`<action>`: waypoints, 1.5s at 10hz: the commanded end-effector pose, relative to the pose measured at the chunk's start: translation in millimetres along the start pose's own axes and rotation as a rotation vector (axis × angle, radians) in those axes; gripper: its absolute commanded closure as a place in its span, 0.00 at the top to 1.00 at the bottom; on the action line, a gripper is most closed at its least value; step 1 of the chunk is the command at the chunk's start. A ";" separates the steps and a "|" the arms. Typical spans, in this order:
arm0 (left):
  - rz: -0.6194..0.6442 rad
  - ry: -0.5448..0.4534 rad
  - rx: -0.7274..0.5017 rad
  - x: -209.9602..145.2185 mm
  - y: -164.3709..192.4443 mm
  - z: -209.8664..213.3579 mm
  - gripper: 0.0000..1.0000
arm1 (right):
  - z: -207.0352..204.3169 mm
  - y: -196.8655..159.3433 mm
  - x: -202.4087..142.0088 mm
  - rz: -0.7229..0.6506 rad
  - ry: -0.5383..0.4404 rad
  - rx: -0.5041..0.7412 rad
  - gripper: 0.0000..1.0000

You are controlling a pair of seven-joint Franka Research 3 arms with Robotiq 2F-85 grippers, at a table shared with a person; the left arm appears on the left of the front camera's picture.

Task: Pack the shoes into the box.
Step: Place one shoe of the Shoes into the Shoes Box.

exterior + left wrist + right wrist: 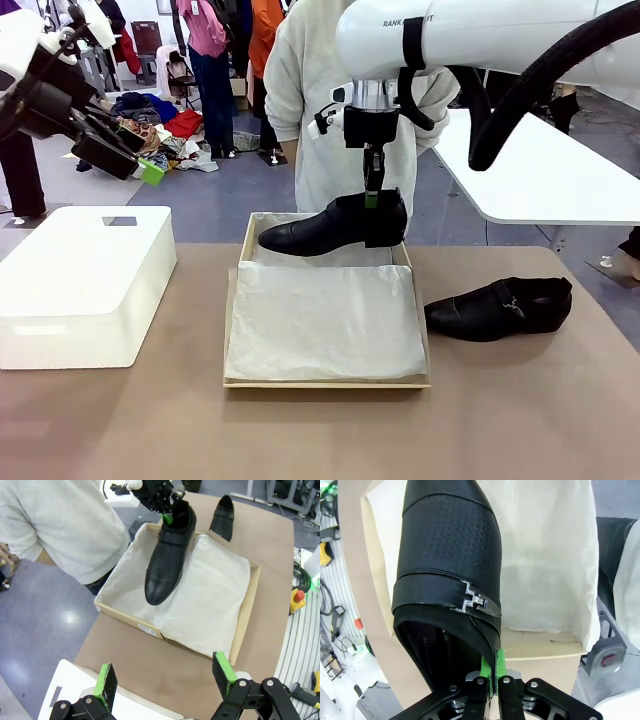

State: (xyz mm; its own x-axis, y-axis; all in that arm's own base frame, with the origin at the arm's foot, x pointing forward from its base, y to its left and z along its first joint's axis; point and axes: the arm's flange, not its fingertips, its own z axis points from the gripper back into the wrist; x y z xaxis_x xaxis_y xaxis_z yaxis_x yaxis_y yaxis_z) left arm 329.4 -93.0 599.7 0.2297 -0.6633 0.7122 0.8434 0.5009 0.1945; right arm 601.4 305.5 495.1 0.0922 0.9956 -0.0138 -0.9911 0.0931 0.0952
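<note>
One glossy black shoe (330,225) hangs over the far end of the brown cardboard box (325,381), toe pointing to the picture's left. My right gripper (372,200) is shut on the rim of its opening at the heel end. In the right wrist view the green pads (500,666) pinch that rim just below the silver buckle (472,601). The second shoe (500,308) lies on the table to the right of the box. My left gripper (150,170) hovers open high at the far left, holding nothing. In the left wrist view it (166,679) looks down on the held shoe (167,560) and the box (245,620).
White tissue paper (325,320) lines the box. A large white plastic bin (85,285) stands left of the box. A person in a pale sweater (300,100) stands at the far edge behind the box. A white table (550,170) is at the far right.
</note>
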 end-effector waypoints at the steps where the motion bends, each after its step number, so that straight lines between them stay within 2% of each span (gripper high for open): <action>1: -0.007 -0.010 -0.012 -0.6 1.0 0.4 1.00 | 4.3 -12.6 12.1 -0.055 -0.054 -0.024 0.00; 5: -0.007 -0.010 -0.012 -0.6 1.0 0.4 1.00 | -15.9 -30.6 26.7 -0.062 -0.044 -0.034 0.00; 11: -0.007 -0.010 -0.012 -0.6 1.0 0.4 1.00 | -43.6 -54.1 29.8 -0.048 -0.050 -0.042 0.00; 15: -0.007 -0.010 -0.012 -0.6 1.0 0.4 1.00 | -57.3 -66.0 24.8 -0.059 0.009 -0.046 0.00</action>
State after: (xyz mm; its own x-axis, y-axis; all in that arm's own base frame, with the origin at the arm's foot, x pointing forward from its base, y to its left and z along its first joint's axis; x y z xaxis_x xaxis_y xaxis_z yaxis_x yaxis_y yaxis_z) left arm 329.4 -92.9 599.8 0.2297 -0.6632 0.7123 0.8434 0.5009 0.1945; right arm 650.6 317.6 422.4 0.1379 0.9904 0.0115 -0.9879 0.1367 0.0726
